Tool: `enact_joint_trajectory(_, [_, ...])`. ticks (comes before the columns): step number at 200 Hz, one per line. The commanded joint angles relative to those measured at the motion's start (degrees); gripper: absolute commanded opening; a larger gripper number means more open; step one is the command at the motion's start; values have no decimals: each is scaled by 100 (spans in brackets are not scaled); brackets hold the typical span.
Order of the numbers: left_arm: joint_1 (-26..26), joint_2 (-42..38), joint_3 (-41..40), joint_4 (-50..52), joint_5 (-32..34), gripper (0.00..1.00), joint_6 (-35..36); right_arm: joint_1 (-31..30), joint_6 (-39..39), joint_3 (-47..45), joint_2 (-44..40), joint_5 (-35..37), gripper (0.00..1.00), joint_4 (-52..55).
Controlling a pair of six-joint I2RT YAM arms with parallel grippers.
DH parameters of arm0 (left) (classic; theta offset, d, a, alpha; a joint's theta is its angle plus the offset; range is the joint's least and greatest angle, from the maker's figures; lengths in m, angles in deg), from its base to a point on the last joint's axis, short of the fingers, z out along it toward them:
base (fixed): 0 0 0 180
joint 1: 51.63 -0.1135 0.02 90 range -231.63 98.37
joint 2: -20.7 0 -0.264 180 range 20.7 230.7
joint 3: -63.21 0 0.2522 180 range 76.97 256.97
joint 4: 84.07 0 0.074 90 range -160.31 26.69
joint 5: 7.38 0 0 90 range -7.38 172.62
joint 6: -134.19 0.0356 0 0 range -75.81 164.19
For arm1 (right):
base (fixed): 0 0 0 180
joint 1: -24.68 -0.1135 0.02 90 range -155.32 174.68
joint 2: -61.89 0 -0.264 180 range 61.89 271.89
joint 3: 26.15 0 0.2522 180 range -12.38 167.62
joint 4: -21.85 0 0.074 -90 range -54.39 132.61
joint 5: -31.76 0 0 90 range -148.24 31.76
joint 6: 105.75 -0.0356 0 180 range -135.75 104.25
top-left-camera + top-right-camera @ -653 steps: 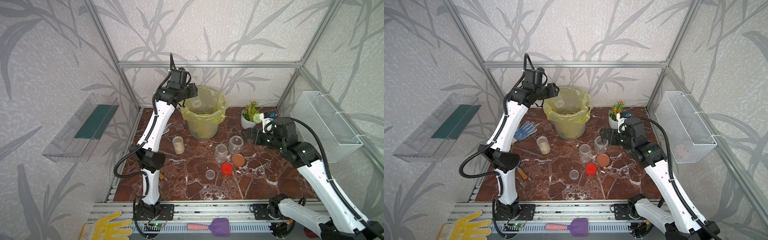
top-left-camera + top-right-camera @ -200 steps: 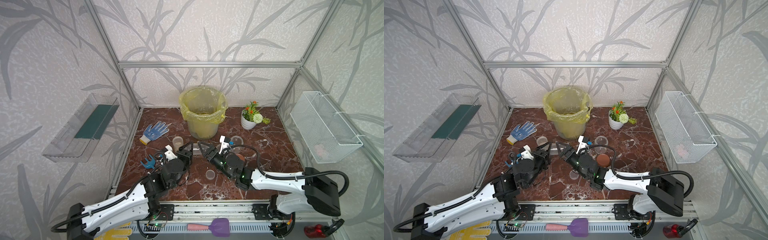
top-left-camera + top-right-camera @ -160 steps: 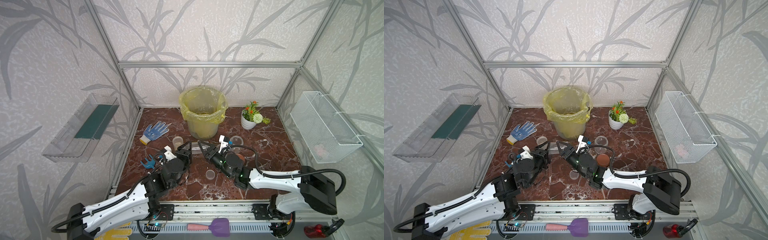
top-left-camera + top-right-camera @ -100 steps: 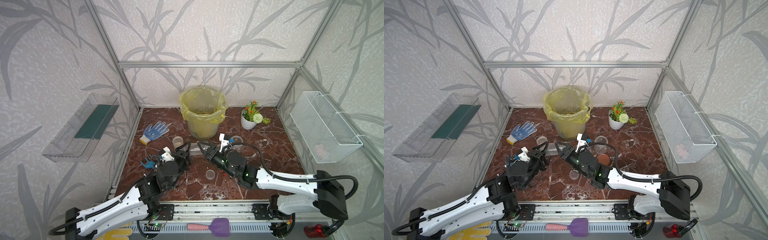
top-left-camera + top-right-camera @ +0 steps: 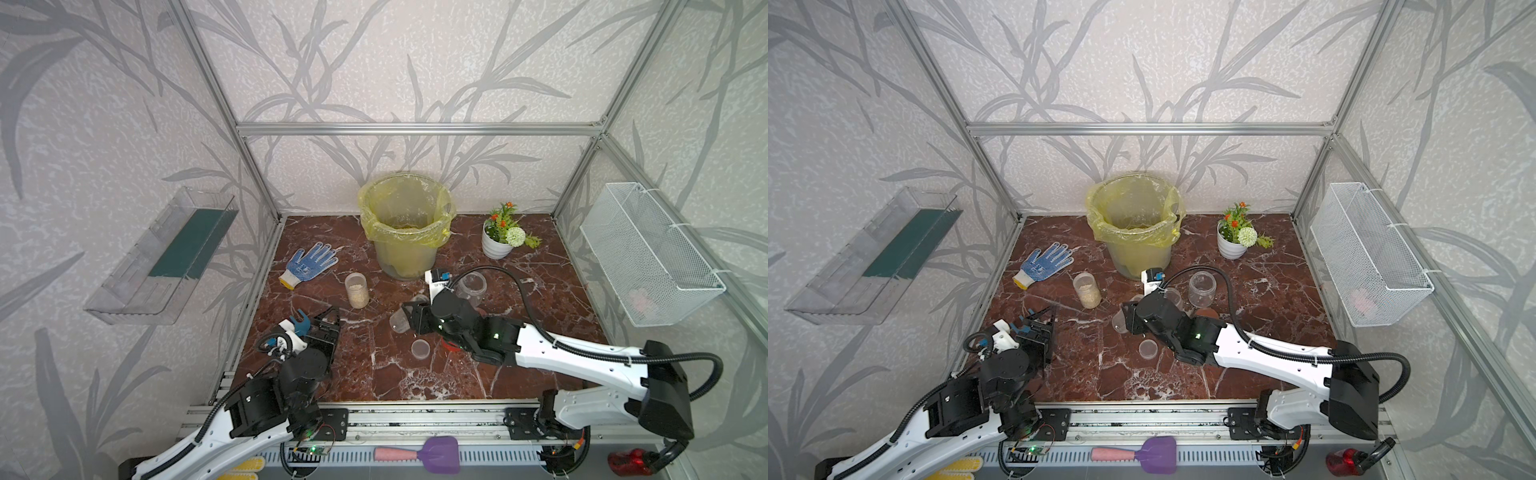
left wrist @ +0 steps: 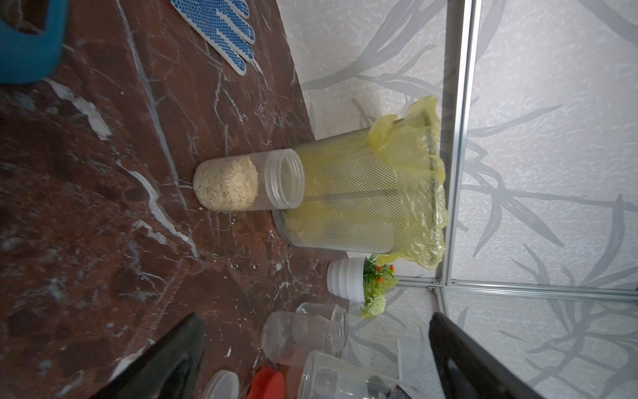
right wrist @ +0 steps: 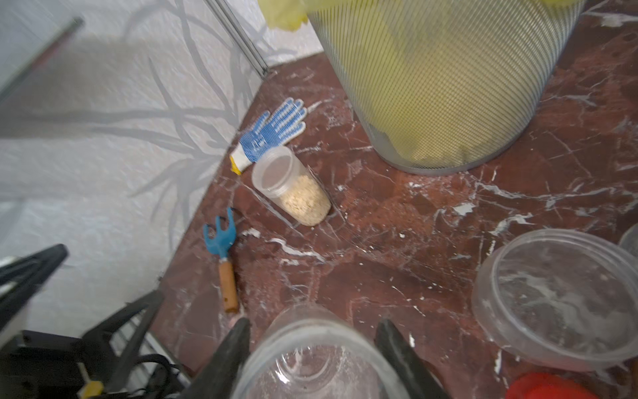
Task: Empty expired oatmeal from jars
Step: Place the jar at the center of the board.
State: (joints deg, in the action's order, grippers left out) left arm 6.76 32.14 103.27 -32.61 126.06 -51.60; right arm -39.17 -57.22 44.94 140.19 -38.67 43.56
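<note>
One empty jar [image 7: 310,366] is gripped, tilted, by the right gripper [image 7: 312,324], its jaws part closed; the left gripper [image 6: 316,316] is spread wide, empty. Well beyond both, a lidless jar [image 5: 356,286] of oatmeal [image 5: 357,296] is seen upright near the bin [image 5: 409,259]: it is judged the next to be fetched and tipped.

Bin [image 5: 405,232] sits back-centre on the counter [image 5: 561,270]. Glove [image 5: 309,264] to the bin's left, flower pot [image 5: 496,245] to its right. Upright jar [image 5: 356,289] holding oatmeal [image 5: 357,296] front-left of bin. Wide jar [image 5: 471,284] front-right. Slim jar [image 5: 398,322] straight in front, in the right pincer [image 7: 312,326]. Loose lid [image 5: 420,348] farther forward.
</note>
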Motion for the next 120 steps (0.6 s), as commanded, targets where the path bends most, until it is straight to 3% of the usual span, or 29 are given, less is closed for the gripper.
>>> enact_joint_trajectory(1, [-14,-60,-60,743,396,99,615,-92,909,437,478,227,28,753])
enact_joint_trajectory(83, [-13,516,51,984,665,99,1424,-380,1823,874,1900,1271,32,528])
enact_joint_trajectory(120, [-16,351,-55,1032,716,99,1453,-413,1956,715,2154,1446,43,215])
